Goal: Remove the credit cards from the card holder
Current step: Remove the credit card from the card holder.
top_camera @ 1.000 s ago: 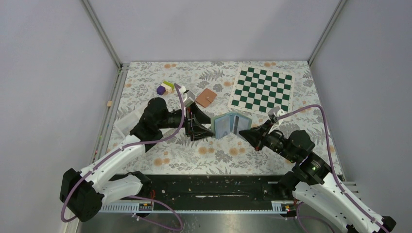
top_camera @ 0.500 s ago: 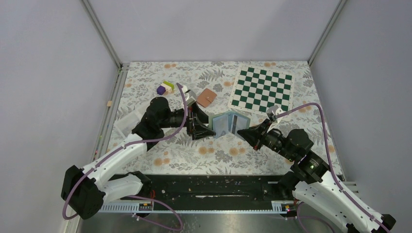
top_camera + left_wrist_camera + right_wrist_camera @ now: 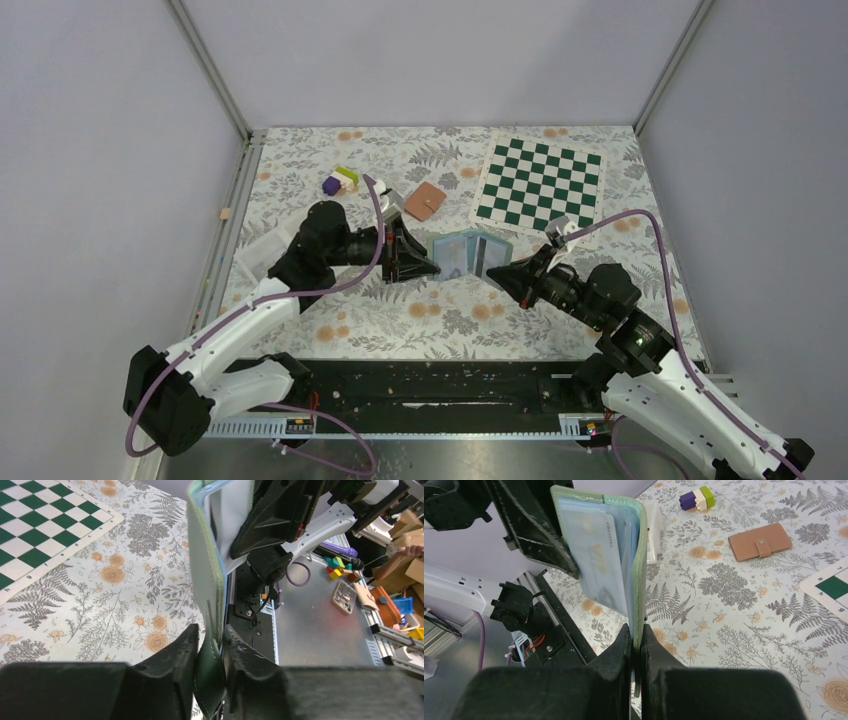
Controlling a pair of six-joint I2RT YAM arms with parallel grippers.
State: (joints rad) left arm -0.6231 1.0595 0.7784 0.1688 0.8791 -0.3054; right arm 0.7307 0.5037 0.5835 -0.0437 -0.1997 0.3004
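Note:
The pale green card holder (image 3: 470,254) is held open in the air above the middle of the table. My left gripper (image 3: 433,268) is closing on its left cover (image 3: 204,580); the fingers (image 3: 182,650) straddle the dark green edge. My right gripper (image 3: 498,277) is shut on the right cover (image 3: 640,570). In the right wrist view, pale blue sleeves fan out inside the holder, and one shows a card face with gold print (image 3: 596,562). No yellow-orange card shows clearly.
A brown wallet (image 3: 425,201) lies just behind the holder and also shows in the right wrist view (image 3: 760,542). A green chessboard mat (image 3: 540,183) lies at the back right. Coloured toy blocks (image 3: 340,181) sit at the back left. A clear flat object (image 3: 258,252) lies at the left edge.
My left gripper has closed most of the way on the holder's left cover. My right gripper has edged left with its cover.

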